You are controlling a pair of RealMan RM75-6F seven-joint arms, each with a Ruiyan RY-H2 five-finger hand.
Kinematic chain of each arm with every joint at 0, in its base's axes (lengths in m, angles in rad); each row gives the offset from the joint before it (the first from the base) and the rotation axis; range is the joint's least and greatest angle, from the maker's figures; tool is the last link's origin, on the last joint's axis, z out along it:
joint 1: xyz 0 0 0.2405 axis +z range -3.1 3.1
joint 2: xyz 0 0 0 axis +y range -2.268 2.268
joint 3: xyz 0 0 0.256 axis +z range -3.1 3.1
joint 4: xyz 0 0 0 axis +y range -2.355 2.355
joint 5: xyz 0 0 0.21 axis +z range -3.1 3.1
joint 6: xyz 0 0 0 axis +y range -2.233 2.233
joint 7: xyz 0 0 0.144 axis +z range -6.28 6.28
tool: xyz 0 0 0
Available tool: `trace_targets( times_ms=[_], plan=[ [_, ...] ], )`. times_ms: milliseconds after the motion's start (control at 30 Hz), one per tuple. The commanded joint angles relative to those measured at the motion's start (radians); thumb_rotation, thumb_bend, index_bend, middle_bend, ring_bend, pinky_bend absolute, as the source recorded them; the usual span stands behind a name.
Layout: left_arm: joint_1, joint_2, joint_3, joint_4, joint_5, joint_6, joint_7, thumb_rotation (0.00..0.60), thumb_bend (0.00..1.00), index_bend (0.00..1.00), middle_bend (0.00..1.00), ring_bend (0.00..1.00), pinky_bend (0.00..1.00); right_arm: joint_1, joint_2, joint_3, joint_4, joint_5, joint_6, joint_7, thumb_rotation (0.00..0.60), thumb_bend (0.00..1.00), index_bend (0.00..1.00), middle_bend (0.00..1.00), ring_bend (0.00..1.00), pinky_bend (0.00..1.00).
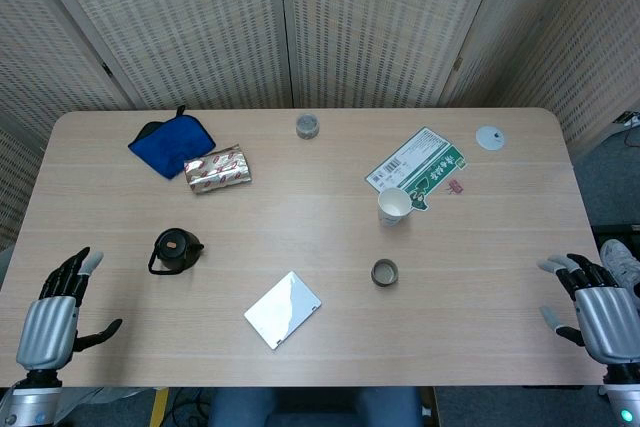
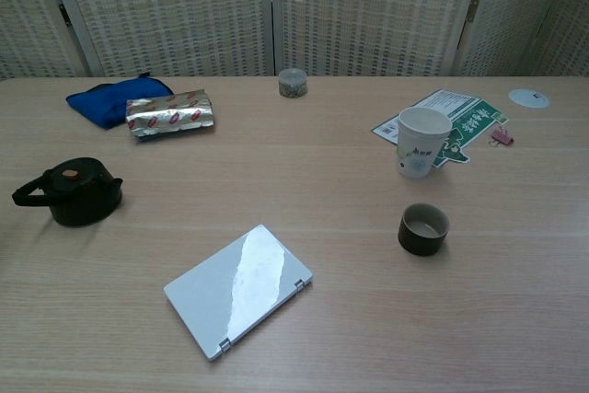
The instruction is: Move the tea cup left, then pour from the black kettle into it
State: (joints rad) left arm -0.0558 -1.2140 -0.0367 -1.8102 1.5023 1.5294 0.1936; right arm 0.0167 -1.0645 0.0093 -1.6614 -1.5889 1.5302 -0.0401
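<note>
Tea cup (image 1: pixel 385 272) right of black kettle (image 1: pixel 176 250), seemingly empty, well apart.

Both hands show only in the head view, low at the near corners. The left hand (image 1: pixel 55 312) sits at the near left edge of the worktop (image 1: pixel 330 347), dark fingers spread and pointing up, thumb stuck out to the side — holding nothing. The right hand (image 1: pixel 595 309) mirrors it at the near right edge — fingers apart, palm empty, wrist running off the frame.

Wooden table (image 1: pixel 300 347) bearing kettle (image 1: pixel 176 250), tea cup (image 1: pixel 385 272).
</note>
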Motion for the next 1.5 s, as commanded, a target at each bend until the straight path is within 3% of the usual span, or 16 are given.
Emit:
trace_targets(
  times_ms=[33,667,1000,1500],
  plan=[
    [0.002,-0.005,-0.003,0.004,0.006,0.011,-0.004,0.6,0.17,0.09,0.02,0.05,0.09,-0.001,-0.003,0.001,0.001,-0.001,0.002,0.003,0.6,0.21,0.3,0.25,0.16,0.27],
    [0.006,-0.011,0.002,0.02,-0.001,0.004,-0.015,0.6,0.17,0.09,0.02,0.05,0.09,0.043,-0.011,-0.008,-0.01,-0.037,-0.058,-0.012,0.6,0.2,0.3,0.26,0.16,0.27],
    [0.004,-0.012,0.002,0.021,0.005,0.005,-0.019,0.6,0.17,0.09,0.02,0.05,0.09,0.153,-0.038,-0.001,-0.037,-0.036,-0.229,-0.076,0.6,0.15,0.3,0.28,0.16,0.27],
    [0.01,-0.002,0.002,0.017,0.012,0.016,-0.027,0.6,0.17,0.09,0.02,0.05,0.09,0.321,-0.177,0.052,0.011,0.089,-0.468,-0.153,0.6,0.12,0.3,0.29,0.16,0.27]
  ],
)
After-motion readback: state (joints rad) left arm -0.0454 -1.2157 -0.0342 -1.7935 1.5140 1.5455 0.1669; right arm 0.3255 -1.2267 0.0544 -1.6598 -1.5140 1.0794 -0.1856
